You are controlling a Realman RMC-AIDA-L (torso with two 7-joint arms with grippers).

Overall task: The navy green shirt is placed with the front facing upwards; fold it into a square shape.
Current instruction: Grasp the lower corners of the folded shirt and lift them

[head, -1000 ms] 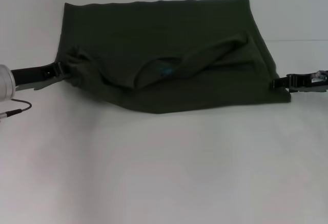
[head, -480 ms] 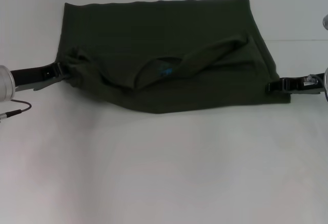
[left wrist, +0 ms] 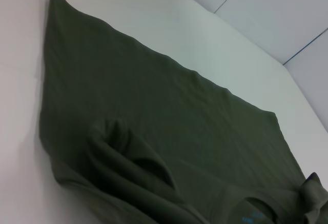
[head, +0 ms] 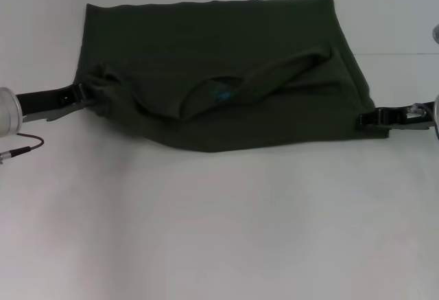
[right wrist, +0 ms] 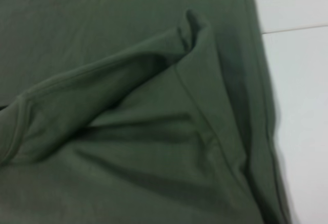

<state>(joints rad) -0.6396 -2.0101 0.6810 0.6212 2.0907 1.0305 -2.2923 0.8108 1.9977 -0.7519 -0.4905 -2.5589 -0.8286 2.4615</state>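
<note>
- Two grippers are placed at opposite side edges of the navy green shirt [head: 212,73], low against the white table [head: 219,231].
- Left gripper [head: 77,96] is seen at a bunched fold on the shirt's left edge; whether its fingers are apart or closed cannot be told.
- Right gripper [head: 365,119] touches the near right corner; its finger state cannot be told either.
- Partly folded, the shirt lies across the table's far half, probably gripped for another fold.
- No containers are seen.
</note>
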